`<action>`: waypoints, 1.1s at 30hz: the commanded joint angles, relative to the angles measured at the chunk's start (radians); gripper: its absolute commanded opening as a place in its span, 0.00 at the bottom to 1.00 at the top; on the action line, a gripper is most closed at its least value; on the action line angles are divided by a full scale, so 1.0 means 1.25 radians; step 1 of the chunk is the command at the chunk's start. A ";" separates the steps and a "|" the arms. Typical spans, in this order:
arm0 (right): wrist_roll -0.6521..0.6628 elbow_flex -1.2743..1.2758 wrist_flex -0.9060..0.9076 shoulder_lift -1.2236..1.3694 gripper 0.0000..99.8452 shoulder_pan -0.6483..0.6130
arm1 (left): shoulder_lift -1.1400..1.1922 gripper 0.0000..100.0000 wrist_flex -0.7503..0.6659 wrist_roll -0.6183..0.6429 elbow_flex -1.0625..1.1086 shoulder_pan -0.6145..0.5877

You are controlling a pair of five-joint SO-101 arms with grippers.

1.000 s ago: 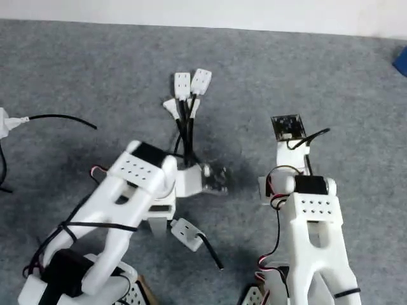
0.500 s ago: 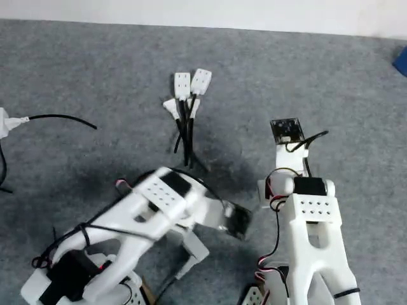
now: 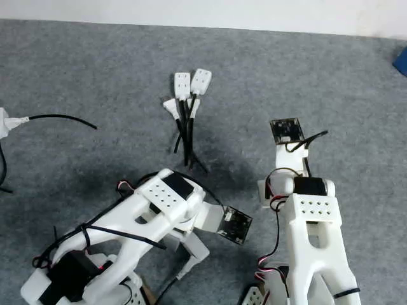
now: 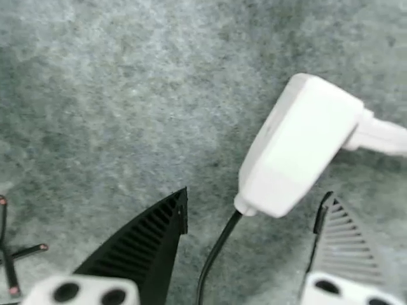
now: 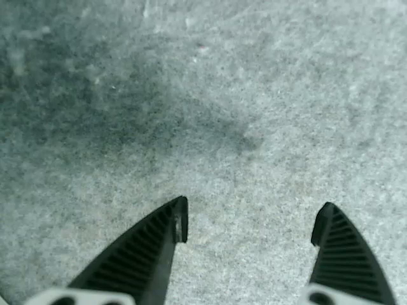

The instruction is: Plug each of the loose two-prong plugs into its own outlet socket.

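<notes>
Tagger: Left arm [image 3: 162, 206] has pulled back from the cable bundle [image 3: 186, 140] and swung toward the near edge. Right arm [image 3: 311, 216] hasn't budged.

Checker: Left gripper [image 4: 254, 194] state?

Tagger: Wide open, holding nothing. Dark finger [image 4: 149, 244] on each side, both over the carpet [image 4: 95, 95].

Checker: Plug [image 4: 296, 152]?

Tagger: In the far end of an outlet socket lying on the carpet, askew to the fingers. The socket's near end sits in the gap between the fingertips and the rest of the body lies beyond them. It's closer to the right finger and touches neither, as far as I can see. Black cord [image 4: 216, 254] runs from under it back between the fingers.

Checker: Sockets [image 3: 182, 84]?

Tagger: Two other white ones side by side at the far end of the bundle, well apart from the left gripper. Two smaller white ends [image 3: 172, 107] sit just beside them on the near side. Can't tell whether anything is mated there.

Checker: Right gripper [image 5: 254, 203]?

Tagger: Also spread wide, gripping nothing, carpet under it, off to the right of the bundle.

Checker: Anything else?

Tagger: White connector [image 3: 4, 122] with a black lead at the table's left edge, well apart from both arms.
</notes>
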 commanded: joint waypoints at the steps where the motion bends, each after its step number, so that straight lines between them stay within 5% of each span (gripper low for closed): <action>1: 0.005 -0.003 0.002 -0.021 0.31 -0.004 | 0.001 0.32 0.012 -0.004 -0.010 0.021; 11: 0.005 0.013 0.002 -0.021 0.31 -0.006 | 0.002 0.31 -0.118 0.141 0.035 0.128; 20: 0.005 0.023 0.002 -0.021 0.31 -0.006 | -0.004 0.05 -0.099 0.075 0.040 0.096; 25: 0.005 0.024 0.002 -0.021 0.31 -0.006 | -0.006 0.03 -0.096 0.075 -0.018 -0.031; 33: 0.005 0.029 0.003 -0.021 0.31 -0.041 | -0.001 0.01 -0.101 0.124 -0.188 -0.391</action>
